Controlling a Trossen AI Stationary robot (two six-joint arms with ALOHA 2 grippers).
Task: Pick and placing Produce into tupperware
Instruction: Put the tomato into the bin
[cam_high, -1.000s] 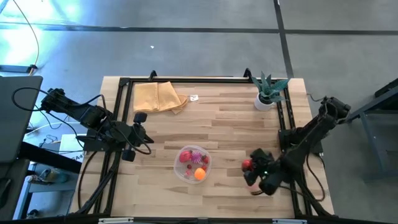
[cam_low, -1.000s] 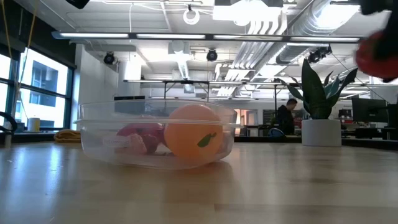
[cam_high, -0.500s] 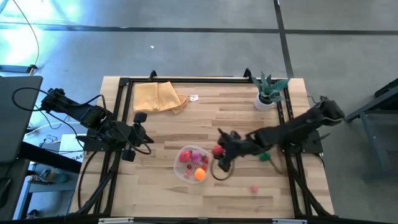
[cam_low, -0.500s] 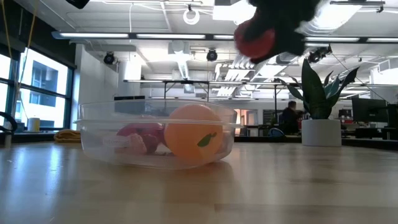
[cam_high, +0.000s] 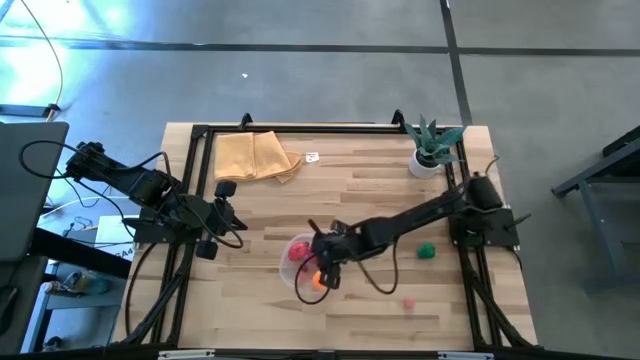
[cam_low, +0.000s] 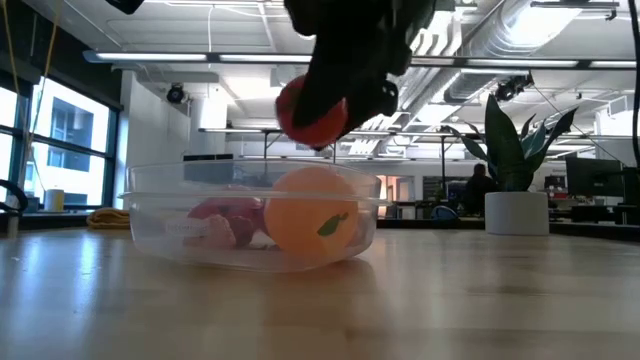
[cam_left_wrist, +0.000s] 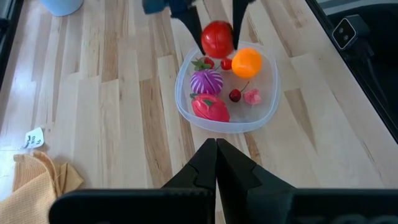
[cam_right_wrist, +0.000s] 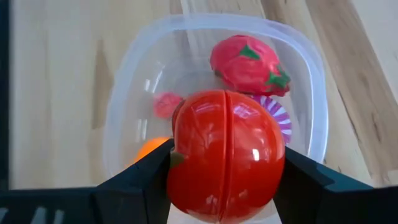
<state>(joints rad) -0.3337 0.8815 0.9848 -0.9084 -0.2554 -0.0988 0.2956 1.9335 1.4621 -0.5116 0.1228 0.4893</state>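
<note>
Just above tupperware (cam_low: 250, 215) rim: tomato (cam_low: 310, 110).

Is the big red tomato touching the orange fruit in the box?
Apart. In the low view the red tomato, held in the right claw, hangs above the tupperware rim, with a clear gap over the orange fruit below.

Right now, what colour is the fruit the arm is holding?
Glossy red fruit, clearest in the right wrist view.

Between the right tool's (cam_right_wrist: 224, 186) matt black fingers sits a glossy, smooth plastic red tomato (cam_right_wrist: 225, 154), seam visible. Beneath it, the tupperware (cam_right_wrist: 130, 68) is clear, shiny plastic. The counter (cam_high: 380, 180) is pale planked wood, satin-smooth; far off, a soft yellow-tan cloth (cam_high: 255, 155).
</note>
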